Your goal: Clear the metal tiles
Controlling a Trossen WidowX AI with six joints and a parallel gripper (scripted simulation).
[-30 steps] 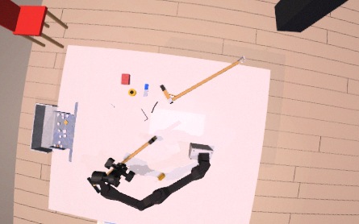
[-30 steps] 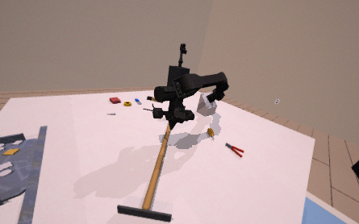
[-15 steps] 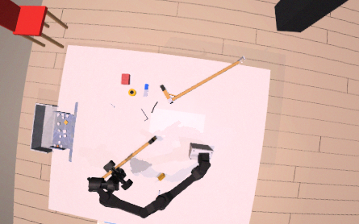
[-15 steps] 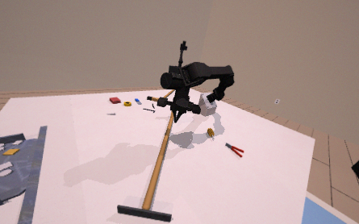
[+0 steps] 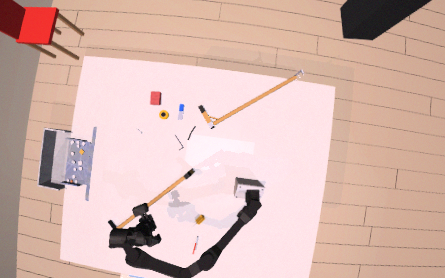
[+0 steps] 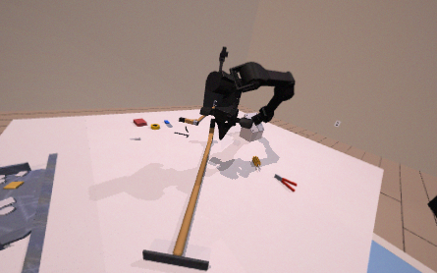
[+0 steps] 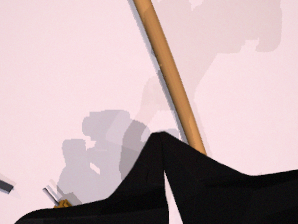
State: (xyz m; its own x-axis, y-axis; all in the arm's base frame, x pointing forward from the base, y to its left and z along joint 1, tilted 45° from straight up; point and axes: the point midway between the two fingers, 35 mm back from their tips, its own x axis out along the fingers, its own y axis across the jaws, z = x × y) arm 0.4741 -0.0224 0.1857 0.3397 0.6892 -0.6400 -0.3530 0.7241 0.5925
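The long scraper [image 5: 165, 190] [image 6: 193, 206] [image 7: 172, 75] lies on the table, its wooden handle slanting and its dark blade [image 6: 176, 259] at the front in the exterior view. My gripper [image 6: 222, 137] [image 7: 157, 139] is shut and empty, its fingertips together above the table near the handle. The steel bench plate [image 5: 86, 172] [image 6: 25, 212] is at the left. Several pale tiles [image 5: 73, 153] [image 6: 6, 202] and an orange piece [image 5: 81, 152] [image 6: 14, 185] lie scattered on it. The catch box [image 5: 50, 157] stands at its far left end; its dark inside is too unclear to read.
A red block [image 5: 155, 98] [image 6: 139, 122], yellow ring [image 5: 164, 114] [image 6: 155, 127], blue-ended item [image 5: 181, 108] and another long wooden tool [image 5: 257, 99] lie further back. A small yellow object [image 5: 200, 219] [image 6: 255, 161] and red-handled pliers [image 5: 194, 246] [image 6: 292, 183] lie near the arm.
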